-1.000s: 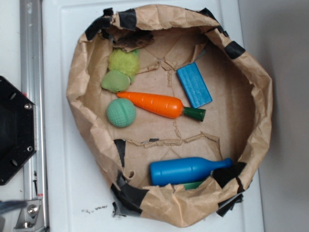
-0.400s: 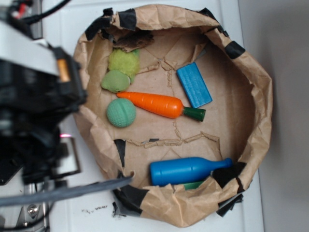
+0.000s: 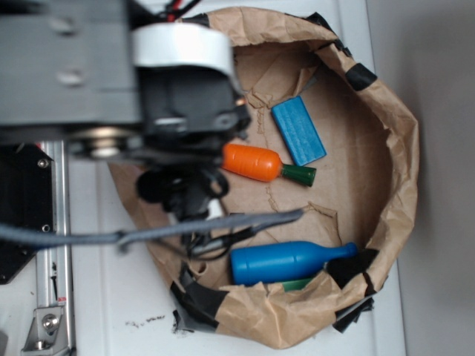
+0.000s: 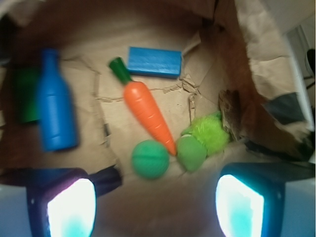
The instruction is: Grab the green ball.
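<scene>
In the wrist view the small mint-green ball (image 4: pixel 150 158) lies on the brown paper at the tip of the orange carrot (image 4: pixel 146 110), just ahead of my gripper (image 4: pixel 156 207). The two glowing fingers (image 4: pixel 71 210) stand wide apart at the bottom corners with nothing between them, so the gripper is open. In the exterior view the arm (image 3: pixel 178 89) hangs over the left part of the paper basket (image 3: pixel 393 148) and hides the ball; only the carrot's (image 3: pixel 256 162) right half shows.
A pale green fuzzy lump (image 4: pixel 191 152) and a yellow-green tuft (image 4: pixel 210 134) lie right of the ball in the wrist view. A blue block (image 3: pixel 298 130) and a blue bottle (image 3: pixel 286 261) also lie inside. Crumpled paper walls ring everything; a metal rail (image 3: pixel 46 297) runs on the left.
The arm has swung in from the left, from out of view to over the basket's left side, now covering the ball, the fuzzy lumps and the carrot's tip.
</scene>
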